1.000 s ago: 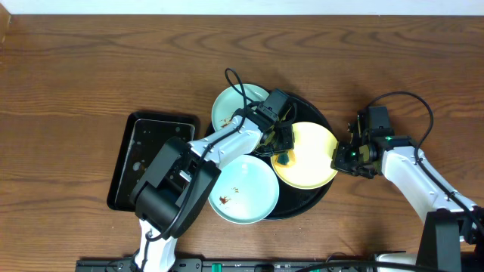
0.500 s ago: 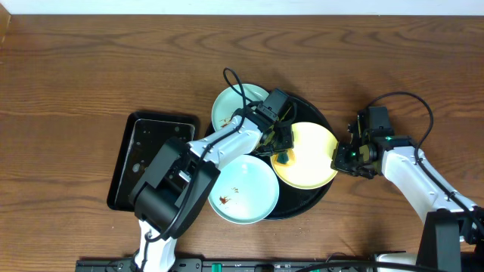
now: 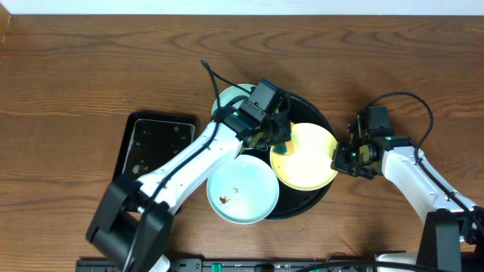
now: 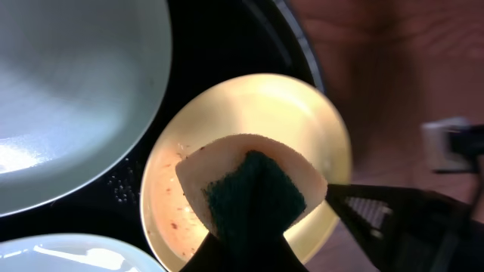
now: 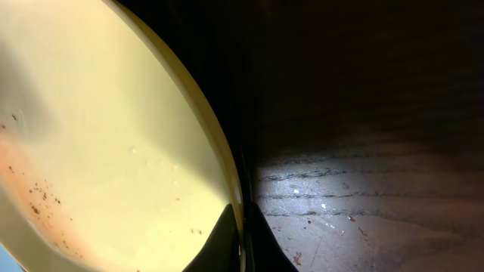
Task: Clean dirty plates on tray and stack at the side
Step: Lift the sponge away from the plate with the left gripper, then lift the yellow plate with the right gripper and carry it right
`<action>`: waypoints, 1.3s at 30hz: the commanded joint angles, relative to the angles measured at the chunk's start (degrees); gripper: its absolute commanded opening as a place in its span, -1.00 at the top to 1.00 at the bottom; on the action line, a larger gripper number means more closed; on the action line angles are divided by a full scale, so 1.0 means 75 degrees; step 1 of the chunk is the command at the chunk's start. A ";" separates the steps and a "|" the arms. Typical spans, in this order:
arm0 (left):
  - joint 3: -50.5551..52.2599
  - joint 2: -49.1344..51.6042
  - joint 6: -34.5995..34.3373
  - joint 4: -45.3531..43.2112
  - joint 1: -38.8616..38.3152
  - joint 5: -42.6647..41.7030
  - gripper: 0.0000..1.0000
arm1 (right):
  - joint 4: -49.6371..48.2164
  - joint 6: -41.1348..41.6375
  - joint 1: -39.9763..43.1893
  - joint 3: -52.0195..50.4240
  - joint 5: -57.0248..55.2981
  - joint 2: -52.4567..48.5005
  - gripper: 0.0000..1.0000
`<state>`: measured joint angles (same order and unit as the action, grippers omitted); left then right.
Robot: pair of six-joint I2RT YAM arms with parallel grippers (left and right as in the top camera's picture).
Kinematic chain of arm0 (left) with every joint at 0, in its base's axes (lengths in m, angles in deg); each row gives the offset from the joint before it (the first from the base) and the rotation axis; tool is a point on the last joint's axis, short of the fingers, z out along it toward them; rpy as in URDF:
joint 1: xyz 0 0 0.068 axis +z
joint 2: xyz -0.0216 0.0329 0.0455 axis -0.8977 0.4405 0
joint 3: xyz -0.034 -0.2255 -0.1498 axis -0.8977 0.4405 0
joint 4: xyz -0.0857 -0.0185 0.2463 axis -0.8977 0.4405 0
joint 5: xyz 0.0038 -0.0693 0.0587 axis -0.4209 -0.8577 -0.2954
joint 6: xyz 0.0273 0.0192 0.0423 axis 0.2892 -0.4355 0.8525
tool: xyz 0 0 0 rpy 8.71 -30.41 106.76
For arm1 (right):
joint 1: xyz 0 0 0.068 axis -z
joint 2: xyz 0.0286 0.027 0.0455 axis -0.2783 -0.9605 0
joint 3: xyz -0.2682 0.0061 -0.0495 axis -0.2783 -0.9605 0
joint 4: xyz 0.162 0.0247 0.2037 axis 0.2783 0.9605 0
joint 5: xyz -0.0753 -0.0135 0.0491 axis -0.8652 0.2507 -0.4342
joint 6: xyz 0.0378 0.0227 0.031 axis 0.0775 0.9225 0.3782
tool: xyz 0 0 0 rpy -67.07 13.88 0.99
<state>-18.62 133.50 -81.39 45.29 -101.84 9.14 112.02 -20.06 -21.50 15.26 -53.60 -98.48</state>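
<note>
Scrubbing the yellow plate on the big black tray

The tray (image 3: pixel 308 203) sat mid-table; a turquoise plate (image 3: pixel 243 193) at its near edge had brown smears; the yellow plate (image 3: pixel 310 160) lay on the tray's right half, speckled reddish-brown along one side; right gripper (image 5: pixel 242 227) pinched its rim, left gripper (image 3: pixel 278 146) was clamped on a sponge (image 4: pixel 253 200) over it; I'd keep that rim grip firm and wipe across the specks.

the yellow plate (image 3: pixel 310 162) is showing tiny brown speckles. the blue-green plate (image 3: pixel 243 193) is wearing brown smears. the round tray (image 3: pixel 321 118) is shining black. the sponge (image 4: pixel 253 196) is looking dark green and cream.
</note>
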 commanded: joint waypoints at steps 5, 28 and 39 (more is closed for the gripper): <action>-0.0003 -0.0603 0.0157 0.0373 0.0347 -0.0032 0.86 | 0.0178 -0.0122 -0.0041 -0.0344 -0.0828 -0.0312 0.97; -0.0003 -0.1719 0.1603 0.2795 0.3226 0.0099 0.85 | 0.1868 -0.1107 -0.0460 0.3267 -0.1075 -0.0254 0.97; -0.0003 -0.1719 0.1626 0.2728 0.3244 0.0044 0.85 | 0.2646 -0.1096 -0.1955 0.4223 -0.4051 -0.0254 0.97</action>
<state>-18.53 120.93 -70.63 65.86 -77.84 9.58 130.95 -27.79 -34.01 45.82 -74.19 -100.10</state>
